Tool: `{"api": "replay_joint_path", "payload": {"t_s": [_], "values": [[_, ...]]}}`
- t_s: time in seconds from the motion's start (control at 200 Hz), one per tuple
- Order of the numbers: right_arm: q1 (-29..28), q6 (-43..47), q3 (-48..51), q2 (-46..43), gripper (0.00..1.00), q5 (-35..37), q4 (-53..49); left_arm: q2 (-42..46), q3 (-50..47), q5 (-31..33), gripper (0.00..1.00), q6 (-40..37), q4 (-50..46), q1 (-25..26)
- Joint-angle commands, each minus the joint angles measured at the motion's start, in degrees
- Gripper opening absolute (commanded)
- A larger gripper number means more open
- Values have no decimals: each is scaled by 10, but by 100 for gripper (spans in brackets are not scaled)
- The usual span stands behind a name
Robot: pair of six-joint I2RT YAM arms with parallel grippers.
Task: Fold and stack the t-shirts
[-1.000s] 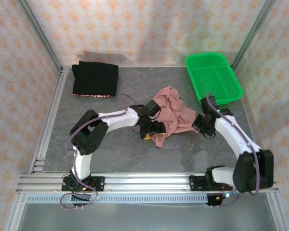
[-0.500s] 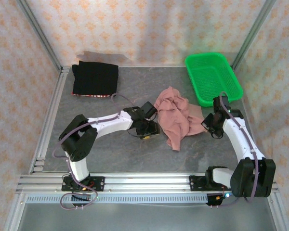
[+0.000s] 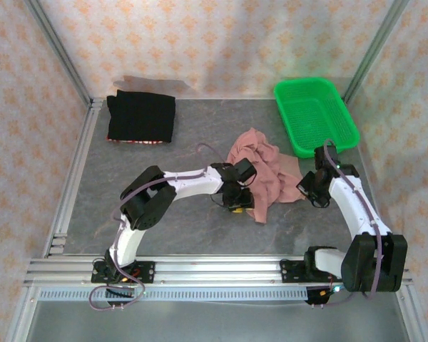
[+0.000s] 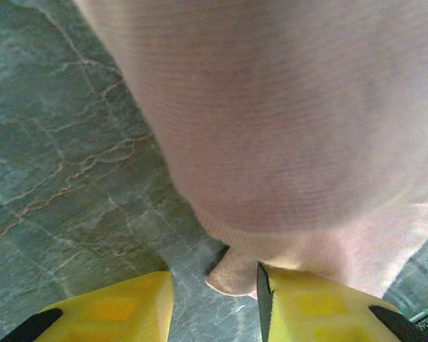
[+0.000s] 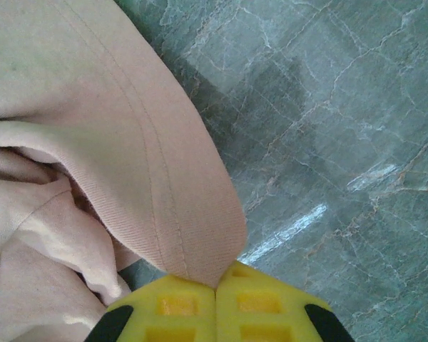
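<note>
Left arm point(image 3: 192, 178) has stretched to the pink t-shirt point(image 3: 260, 160), jaws narrowly apart; right jaws pinch its edge.

You have the crumpled shirt point(image 3: 260, 169) on the table point(image 3: 171, 224) just right of centre; the folded shirt point(image 3: 141, 117) lies well off at its 10 o'clock, the basket point(image 3: 303, 83) near at its 1 o'clock

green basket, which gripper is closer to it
Right. The right gripper is just in front of the green basket, pinching the pink shirt at its right corner. The left gripper is farther away, at the shirt's near-left side.
</note>
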State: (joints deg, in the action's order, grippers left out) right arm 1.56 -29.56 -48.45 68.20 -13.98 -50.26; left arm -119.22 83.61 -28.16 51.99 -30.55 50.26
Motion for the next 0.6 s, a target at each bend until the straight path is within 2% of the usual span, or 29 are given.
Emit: {"api": "replay_joint_path", "payload": {"t_s": [0.0,0.24,0.275,0.445,0.595], "values": [[0,-1,8,-21,0,1,-5,-23,36,0,36,-13,-26,5],[0,0,12,-23,0,-9,0,-78,119,-6,32,-36,-68,19],[0,1,11,-22,0,-10,-1,-86,128,-8,29,-38,-78,21],[0,5,5,-22,0,-5,-2,-87,137,3,1,-46,-110,22],[0,14,-33,-24,0,-12,9,-10,142,46,0,-70,-158,4]]}}
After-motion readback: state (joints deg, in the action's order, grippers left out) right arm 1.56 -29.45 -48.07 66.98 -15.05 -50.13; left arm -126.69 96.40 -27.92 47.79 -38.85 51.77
